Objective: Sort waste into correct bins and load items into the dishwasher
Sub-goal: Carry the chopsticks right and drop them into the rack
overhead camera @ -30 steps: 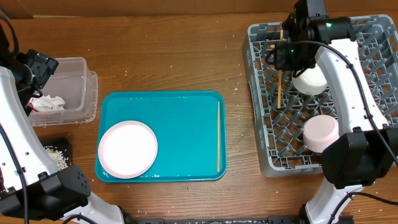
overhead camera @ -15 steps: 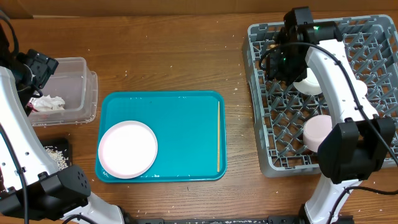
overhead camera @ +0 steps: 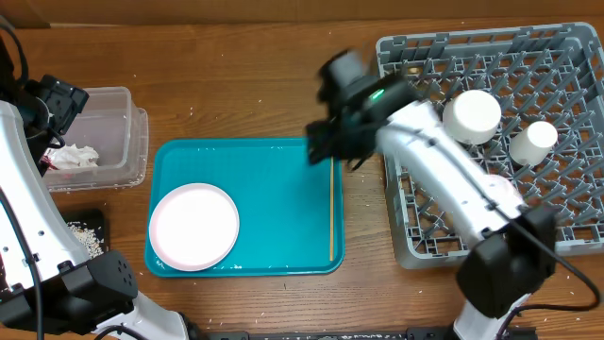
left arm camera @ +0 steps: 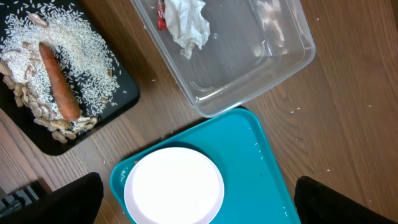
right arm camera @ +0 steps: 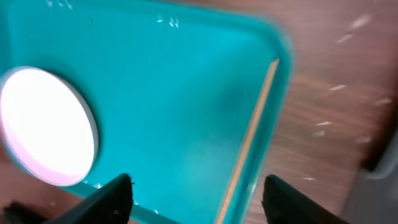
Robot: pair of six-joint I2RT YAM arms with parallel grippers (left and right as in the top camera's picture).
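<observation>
A teal tray [overhead camera: 274, 189] holds a white plate [overhead camera: 194, 225] at its left and a wooden chopstick [overhead camera: 331, 208] along its right edge. My right gripper [overhead camera: 323, 144] is blurred above the tray's top right corner. In the right wrist view it [right arm camera: 199, 200] is open and empty, with the chopstick [right arm camera: 249, 140] running between its fingers below. The left gripper [left arm camera: 202, 205] is open and empty high above the clear bin at the left. The grey dish rack [overhead camera: 396, 189] stands at the right with two white cups [overhead camera: 472, 115] in it.
A clear bin [overhead camera: 113, 132] with crumpled tissue [left arm camera: 186, 22] sits at the left. Below it, a black tray [left arm camera: 93, 106] holds rice, peanuts and a carrot [left arm camera: 59, 81]. Bare wood lies between the teal tray and the rack.
My right arm has swung left out of the rack to the tray's top right corner, and its jaws have opened. The left arm has not moved.
</observation>
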